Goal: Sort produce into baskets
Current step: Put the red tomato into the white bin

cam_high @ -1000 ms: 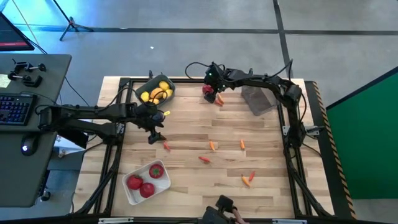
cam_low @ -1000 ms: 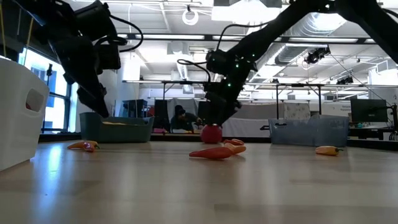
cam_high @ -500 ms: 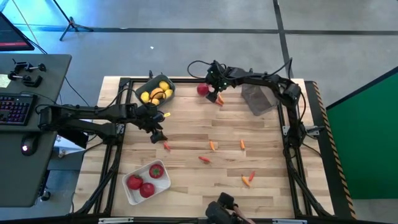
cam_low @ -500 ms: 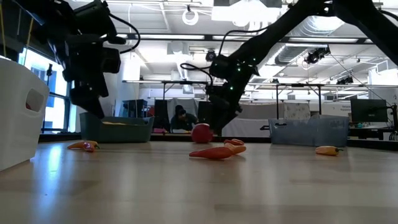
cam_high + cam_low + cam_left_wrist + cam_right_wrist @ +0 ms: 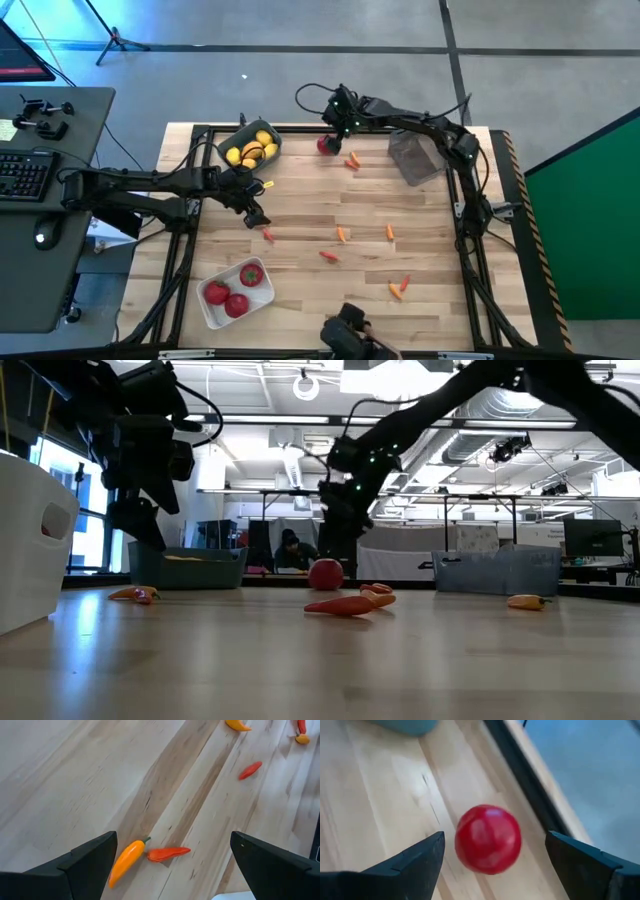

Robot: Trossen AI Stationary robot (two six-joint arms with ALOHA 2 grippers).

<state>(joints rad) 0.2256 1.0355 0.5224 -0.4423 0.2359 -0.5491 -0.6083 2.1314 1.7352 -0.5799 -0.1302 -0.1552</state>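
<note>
Red round fruit point(image 5: 488, 839) is seen glossy between the parted, empty right gripper point(image 5: 490, 851) fingers (overhead view hides this).

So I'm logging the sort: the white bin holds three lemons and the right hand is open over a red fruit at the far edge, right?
Not quite. In the high view the white bin holds three red fruits, not lemons; the lemons are in the blue-grey bin. The rest stands: the right hand is open over a red fruit at the far edge.

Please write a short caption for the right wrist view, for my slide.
Open right gripper above a red fruit lying on the wooden table near its edge.
</note>
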